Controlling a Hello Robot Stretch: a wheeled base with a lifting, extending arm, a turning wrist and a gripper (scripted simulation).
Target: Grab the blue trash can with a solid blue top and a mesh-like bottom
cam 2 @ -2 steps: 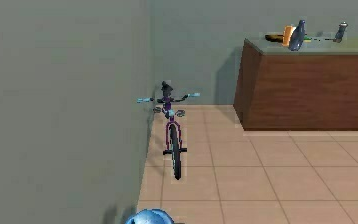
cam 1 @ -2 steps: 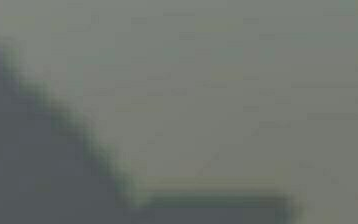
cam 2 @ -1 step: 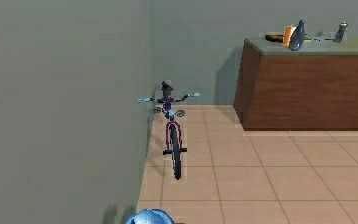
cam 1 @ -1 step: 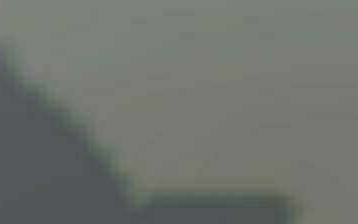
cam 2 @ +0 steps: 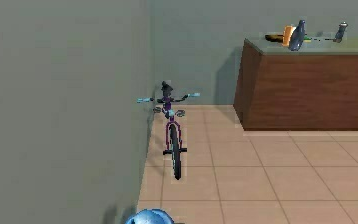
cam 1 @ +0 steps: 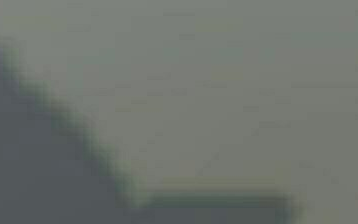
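I see a glossy blue rounded thing [cam 2: 152,217] at the arm side view's bottom edge, near a bicycle [cam 2: 173,125]. I cannot tell the gripper's state.

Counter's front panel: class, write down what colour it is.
Reddish-brown, like wood. The counter shows best in the arm side view.

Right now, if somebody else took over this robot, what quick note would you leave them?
Blue rounded thing at the arm side view's bottom edge, beside the wall: possibly the trash can, too little shows to be sure.
Bicycle stands by the wall; wooden counter stands farther out.
Done: robot seems close to it.
Left: confirm the can, then grab it.
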